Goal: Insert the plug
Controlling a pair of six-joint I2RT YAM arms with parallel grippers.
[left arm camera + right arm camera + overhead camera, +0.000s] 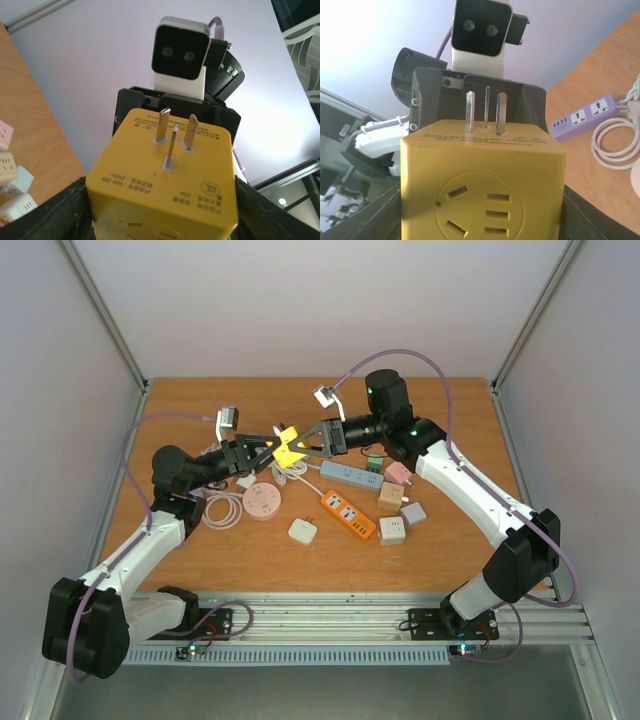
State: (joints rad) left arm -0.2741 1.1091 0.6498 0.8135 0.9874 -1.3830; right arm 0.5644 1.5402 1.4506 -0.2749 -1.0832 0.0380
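From above, the yellow plug (288, 446) hangs in the air over the tabletop (330, 565), between the left tool (277, 448) and the right tool (301, 443). In the left wrist view, the left tool's fingers (60, 212) sit at both sides of the plug, but it is too hard to tell if they pinch it. In the right wrist view, the right tool's fingers (375, 215) pinch the plug from both sides

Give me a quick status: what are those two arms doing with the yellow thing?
Right gripper clamped on yellow adapter, held mid-air. Left gripper flanks it, grip unclear. Purple power strip lies below, nothing between.
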